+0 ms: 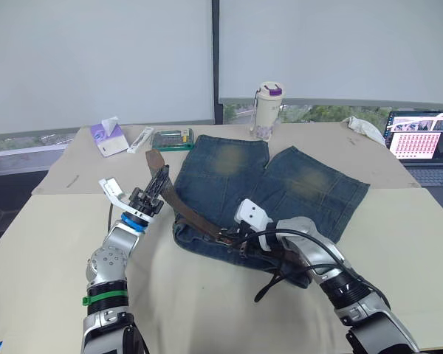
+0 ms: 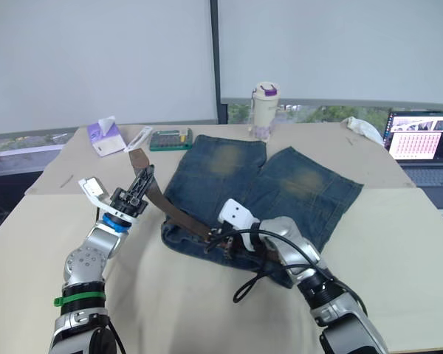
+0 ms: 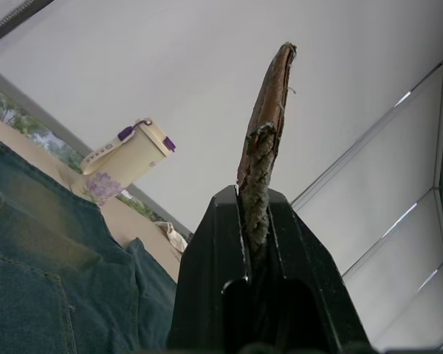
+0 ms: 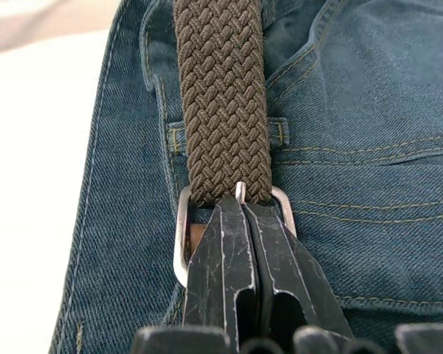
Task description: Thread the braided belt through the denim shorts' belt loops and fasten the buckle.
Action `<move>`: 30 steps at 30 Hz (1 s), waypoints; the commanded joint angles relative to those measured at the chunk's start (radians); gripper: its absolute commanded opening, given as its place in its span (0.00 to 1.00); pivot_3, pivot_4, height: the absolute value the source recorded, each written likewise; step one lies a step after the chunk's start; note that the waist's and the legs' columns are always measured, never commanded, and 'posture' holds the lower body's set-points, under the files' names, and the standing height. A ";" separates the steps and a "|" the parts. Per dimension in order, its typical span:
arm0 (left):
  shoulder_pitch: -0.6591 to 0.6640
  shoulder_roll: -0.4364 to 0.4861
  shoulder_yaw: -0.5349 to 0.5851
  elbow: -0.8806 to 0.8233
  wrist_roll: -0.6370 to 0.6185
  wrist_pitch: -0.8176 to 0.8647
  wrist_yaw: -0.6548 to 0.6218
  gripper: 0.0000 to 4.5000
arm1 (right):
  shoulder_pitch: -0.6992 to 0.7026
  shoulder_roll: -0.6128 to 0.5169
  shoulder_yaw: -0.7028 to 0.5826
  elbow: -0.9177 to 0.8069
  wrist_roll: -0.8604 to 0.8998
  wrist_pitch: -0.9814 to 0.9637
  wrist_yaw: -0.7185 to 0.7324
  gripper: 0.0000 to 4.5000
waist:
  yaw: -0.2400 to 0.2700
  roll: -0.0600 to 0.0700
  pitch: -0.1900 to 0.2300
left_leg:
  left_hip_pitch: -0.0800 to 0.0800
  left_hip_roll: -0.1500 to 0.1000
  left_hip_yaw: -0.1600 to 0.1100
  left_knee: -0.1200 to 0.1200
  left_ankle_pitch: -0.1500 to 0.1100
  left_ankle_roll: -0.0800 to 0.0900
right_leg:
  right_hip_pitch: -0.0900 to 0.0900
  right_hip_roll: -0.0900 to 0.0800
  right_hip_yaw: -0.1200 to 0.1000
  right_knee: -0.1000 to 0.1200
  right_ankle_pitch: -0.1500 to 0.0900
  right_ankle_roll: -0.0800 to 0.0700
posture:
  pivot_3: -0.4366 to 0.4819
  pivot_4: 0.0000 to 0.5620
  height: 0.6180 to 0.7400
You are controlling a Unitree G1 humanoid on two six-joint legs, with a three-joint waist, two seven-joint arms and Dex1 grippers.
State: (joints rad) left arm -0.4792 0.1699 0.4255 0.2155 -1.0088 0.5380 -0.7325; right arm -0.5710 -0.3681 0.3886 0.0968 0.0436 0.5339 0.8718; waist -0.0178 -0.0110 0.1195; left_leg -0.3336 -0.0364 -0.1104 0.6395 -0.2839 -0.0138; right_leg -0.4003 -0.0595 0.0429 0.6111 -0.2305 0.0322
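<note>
- your left gripper point(image 1: 161, 179) is raised off the table point(image 1: 52, 243) to the left of the denim shorts point(image 1: 280, 188), its two black fingers pinched narrow on the braided belt point(image 1: 183, 208) near its tail end.
- in the left wrist view the woven strap stands on edge between those fingers, and a stiffer, smooth brown tip pokes out beyond them.
- from that gripper the belt slopes down and across to the shorts' waistband, a long dark-brown strap with a tight herringbone braid.
- your right gripper point(image 4: 242, 210) sits low on the waistband at the belt's other end, fingers pressed together at the buckle point(image 4: 183, 236); the pictures don't let you tell whether the metal is truly held or only touched.
- the buckle is a small silver rectangular frame with rounded corners, lying flat on the denim, its pin showing right at the fingertips.
- just ahead of the right gripper, a belt loop point(image 4: 279, 133) crosses the waistband, a narrow denim strip with yellow stitching; the braid lies over it, so you can't tell whether it passes under.
- the shorts lie flat, faded blue with yellowish worn patches on both legs, legs pointing away from your grippers.
- beyond the shorts, a cream tumbler point(image 1: 267, 109) with a purple lid clasp stands upright.
</note>
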 commanded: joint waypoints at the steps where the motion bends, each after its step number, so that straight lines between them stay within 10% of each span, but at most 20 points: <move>1: -0.047 0.038 -0.087 -0.113 0.059 -0.039 -0.094 0.00 | 0.052 -0.015 0.102 0.103 -0.073 0.114 -0.007 0.00 | 0.000 -0.001 -0.002 | 0.001 0.000 0.000 0.000 0.000 0.000 | 0.001 0.000 0.000 0.000 0.000 0.000 | 0.48 0.27 1.00; 15: -0.236 -0.015 -0.060 -0.220 -0.040 -0.069 -0.053 0.00 | 0.043 0.006 0.145 0.199 -0.109 0.161 -0.032 0.00 | -0.023 -0.001 -0.002 | 0.011 0.001 0.000 -0.001 -0.001 0.001 | 0.012 0.000 0.000 0.000 -0.003 0.000 | 0.48 0.27 1.00; 30: -0.100 -0.104 -0.176 -0.403 -0.219 0.119 0.036 0.00 | 0.067 0.005 0.130 0.208 -0.110 0.160 -0.074 0.00 | -0.024 -0.001 -0.002 | 0.012 0.000 0.000 -0.001 -0.001 0.001 | 0.013 0.000 0.000 0.000 -0.003 0.001 | 0.48 0.27 1.00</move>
State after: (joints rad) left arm -0.5480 0.0726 0.2557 -0.0895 -1.1772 0.6625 -0.6781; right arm -0.6029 -0.3398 0.4271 0.1171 0.0180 0.5762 0.8323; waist -0.0418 -0.0117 0.1179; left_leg -0.3213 -0.0360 -0.1106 0.6390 -0.2850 -0.0124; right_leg -0.3869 -0.0592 0.0430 0.6106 -0.2343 0.0339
